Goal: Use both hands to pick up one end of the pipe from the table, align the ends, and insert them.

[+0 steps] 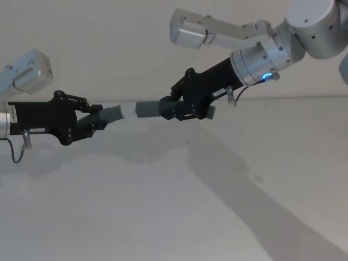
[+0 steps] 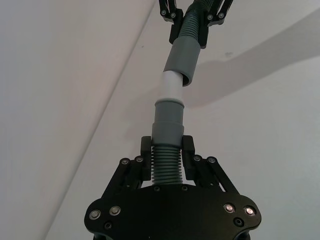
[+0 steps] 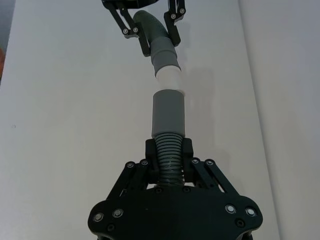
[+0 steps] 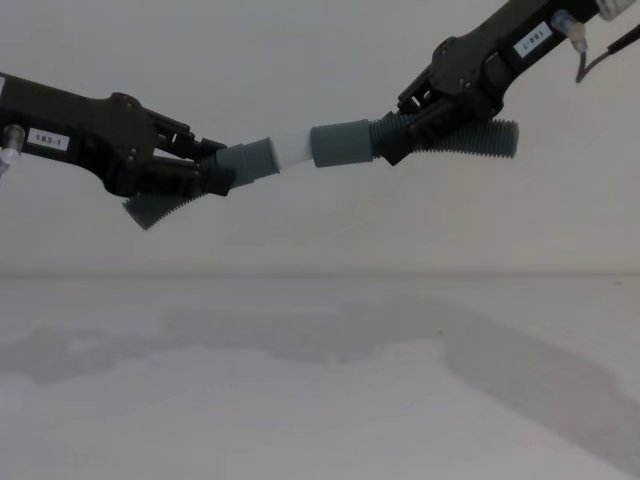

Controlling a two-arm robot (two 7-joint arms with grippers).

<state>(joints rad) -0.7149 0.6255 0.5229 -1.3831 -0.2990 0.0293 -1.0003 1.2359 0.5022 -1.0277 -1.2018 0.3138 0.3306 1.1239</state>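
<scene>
Head view: left gripper [image 1: 93, 120] clamps the white-tipped hose [image 1: 111, 115]; right gripper [image 1: 173, 106] clamps the socket hose [image 1: 148, 109]. White tip [image 1: 128, 111] meets the socket mouth above the table [image 1: 163, 217].

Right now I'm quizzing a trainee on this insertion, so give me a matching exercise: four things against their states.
1. left gripper
2. right gripper
3. white tip
4. table

a. holds the socket piece
b. partly inside the socket
c. holds the tipped piece
d. below, nothing resting on it

Pairs: 1-c, 2-a, 3-b, 4-d
</scene>
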